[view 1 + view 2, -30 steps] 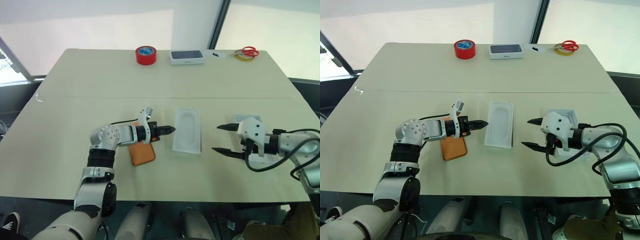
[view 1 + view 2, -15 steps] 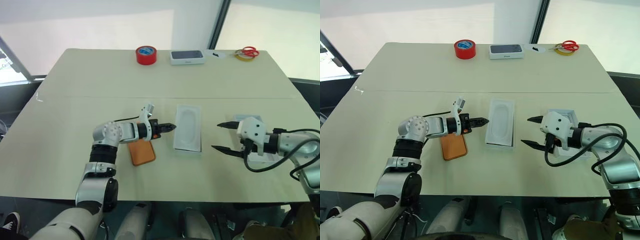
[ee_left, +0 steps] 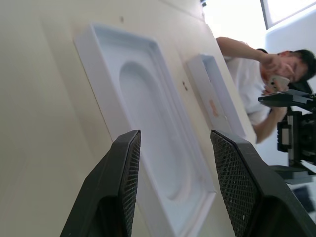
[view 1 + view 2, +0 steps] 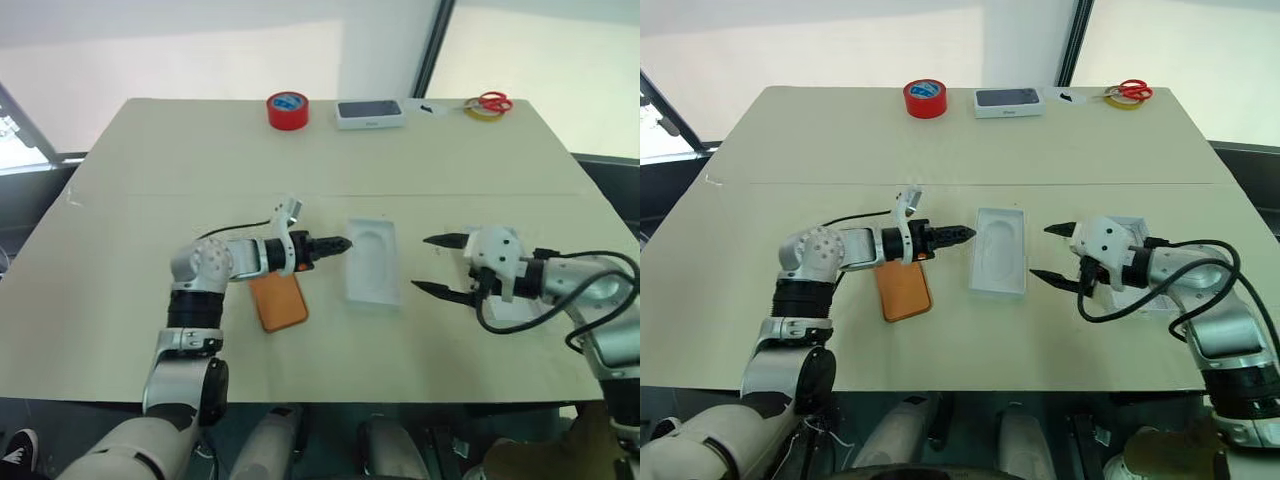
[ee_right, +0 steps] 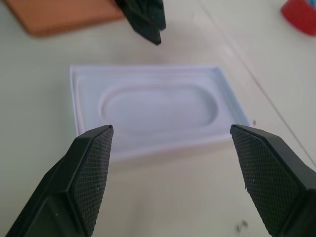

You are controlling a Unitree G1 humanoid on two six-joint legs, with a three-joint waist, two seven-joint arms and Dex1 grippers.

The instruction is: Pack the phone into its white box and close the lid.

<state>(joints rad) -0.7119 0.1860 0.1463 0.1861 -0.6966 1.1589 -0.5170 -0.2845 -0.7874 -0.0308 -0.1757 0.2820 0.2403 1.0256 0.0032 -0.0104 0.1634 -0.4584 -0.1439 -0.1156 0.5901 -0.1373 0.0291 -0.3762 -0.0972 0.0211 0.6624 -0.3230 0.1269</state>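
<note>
Phone [image 4: 278, 302] lay flat on the beige table [image 4: 150, 160], orange back up, near the front edge, just under the left forearm and beside the white box's base with the oval-imprinted tray in it. Nothing gripped it.

Left gripper [image 4: 338, 243] hung above the table between phone and tray, pointing at the tray's near long edge. Left wrist view showed its two fingers [image 3: 116, 187] parted with a clear gap, empty, tray visible between them.

Right gripper [image 4: 436, 264] sat on the other side of the tray, aimed at it, fingers [image 5: 91, 168] spread wide and holding nothing. In the right wrist view the tray sat between the two pads, with the left gripper's black tip over its far edge and a corner of the phone beyond.

Another white piece was on the table behind the right gripper, mostly hidden by that hand; the left wrist view caught it as a shallow open white rectangle [image 3: 217, 98] just past the tray. Couldn't make out for certain which piece, if any in view, was the box's lid.

At the far edge of the table: red tape roll [image 4: 287, 109], a white box printed with a dark phone [image 4: 369, 113], red-handled scissors [image 4: 490, 101] on a yellow tape ring. A person [image 3: 256, 84] showed past the table in the left wrist view.
</note>
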